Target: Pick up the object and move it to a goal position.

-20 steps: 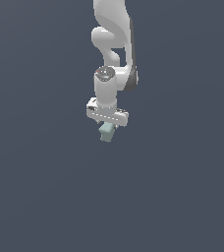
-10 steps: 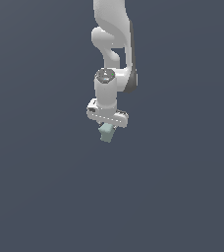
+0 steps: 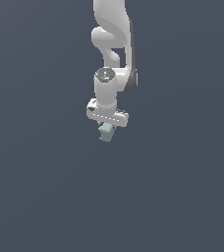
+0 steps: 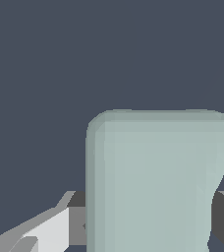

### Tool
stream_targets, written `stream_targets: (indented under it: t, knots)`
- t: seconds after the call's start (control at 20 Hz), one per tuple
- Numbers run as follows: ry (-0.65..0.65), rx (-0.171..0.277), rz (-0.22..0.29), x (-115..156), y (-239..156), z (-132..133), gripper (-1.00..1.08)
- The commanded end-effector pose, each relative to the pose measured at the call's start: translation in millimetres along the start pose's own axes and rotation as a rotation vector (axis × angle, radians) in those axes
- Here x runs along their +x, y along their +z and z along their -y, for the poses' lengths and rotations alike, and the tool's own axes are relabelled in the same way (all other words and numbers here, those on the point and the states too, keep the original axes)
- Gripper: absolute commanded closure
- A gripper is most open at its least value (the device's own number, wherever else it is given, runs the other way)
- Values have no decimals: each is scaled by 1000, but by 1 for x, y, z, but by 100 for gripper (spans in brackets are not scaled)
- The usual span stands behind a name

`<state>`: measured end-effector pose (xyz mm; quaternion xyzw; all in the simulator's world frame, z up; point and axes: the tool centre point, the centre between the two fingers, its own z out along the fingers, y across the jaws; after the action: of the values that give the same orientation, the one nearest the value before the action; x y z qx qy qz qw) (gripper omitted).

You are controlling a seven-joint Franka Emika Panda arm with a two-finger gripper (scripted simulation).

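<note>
Nothing moved; gripper (image 3: 107,129) still clamps object (image 3: 105,133)

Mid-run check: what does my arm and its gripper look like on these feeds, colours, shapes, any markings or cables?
The arm is smooth glossy white with rounded, bulbous links and a dark grey panel along one side. The wrist carries a grey round cap with small green specks. The gripper has a flat white crossbar body with a faint dotted line; its fingers are white with dark grey pads. No cables show.

Plain dark slate-grey ground (image 3: 40,197)
</note>
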<state>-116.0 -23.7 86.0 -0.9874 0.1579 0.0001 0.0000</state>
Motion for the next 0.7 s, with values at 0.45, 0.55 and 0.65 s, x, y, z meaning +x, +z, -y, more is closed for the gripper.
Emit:
stream_targets:
  t: [0.45,0.55,0.65]
  knots:
    - [0,0,-1,10,-54,-7,108]
    - [1,0,-1,13,-70,-9,108]
    - [1,0,-1,16,-87,-11,108]
